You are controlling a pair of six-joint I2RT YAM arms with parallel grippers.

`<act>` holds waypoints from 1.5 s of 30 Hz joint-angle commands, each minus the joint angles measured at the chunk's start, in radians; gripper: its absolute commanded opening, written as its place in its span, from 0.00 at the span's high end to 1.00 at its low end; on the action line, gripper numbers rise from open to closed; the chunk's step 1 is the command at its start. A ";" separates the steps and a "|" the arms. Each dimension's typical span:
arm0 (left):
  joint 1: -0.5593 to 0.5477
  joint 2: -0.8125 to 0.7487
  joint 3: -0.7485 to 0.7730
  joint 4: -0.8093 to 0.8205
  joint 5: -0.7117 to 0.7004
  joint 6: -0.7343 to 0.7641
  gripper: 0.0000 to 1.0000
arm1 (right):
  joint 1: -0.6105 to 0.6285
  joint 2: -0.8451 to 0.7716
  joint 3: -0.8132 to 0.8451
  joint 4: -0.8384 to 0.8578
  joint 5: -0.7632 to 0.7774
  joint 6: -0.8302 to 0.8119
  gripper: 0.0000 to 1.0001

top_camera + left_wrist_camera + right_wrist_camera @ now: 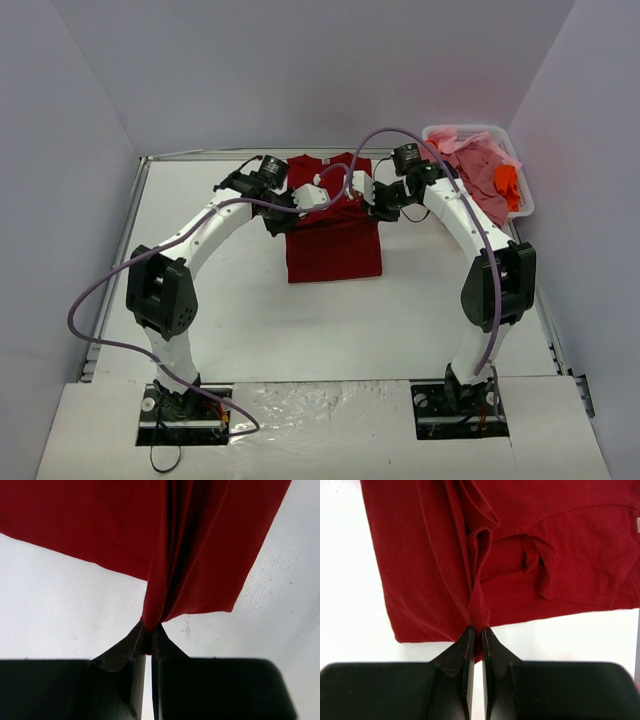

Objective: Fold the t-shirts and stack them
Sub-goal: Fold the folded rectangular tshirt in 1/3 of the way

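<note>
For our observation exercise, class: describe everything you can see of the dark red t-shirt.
The dark red t-shirt is plain, soft-looking cloth, lying mostly flat on the white table, its far end partly hidden by the arms. The left claw and the right claw are each shut on a side edge, gathering the fabric into pleats that converge at their tips. A short sleeve, folded in over the body, shows in the right wrist view.

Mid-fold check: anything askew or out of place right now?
Nothing spilled or damaged. The dark red t-shirt bunches into pleats where the left gripper and right gripper pinch it; pink shirts drape over the basket rim.
</note>
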 commanded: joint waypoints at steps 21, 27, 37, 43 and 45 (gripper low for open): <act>0.030 0.116 0.133 0.039 -0.003 0.073 0.98 | -0.035 0.174 0.147 0.013 0.028 0.037 1.00; 0.039 0.147 0.159 0.038 -0.001 0.080 0.98 | -0.038 0.215 0.174 0.016 0.034 0.033 1.00; 0.053 0.193 0.194 0.039 -0.009 0.096 0.98 | -0.047 0.284 0.222 0.018 0.036 0.031 1.00; 0.053 0.231 0.221 0.033 -0.011 0.098 0.98 | -0.058 0.318 0.253 0.016 0.036 0.033 1.00; 0.053 0.239 0.232 0.033 -0.012 0.096 0.98 | -0.060 0.321 0.257 0.018 0.037 0.033 1.00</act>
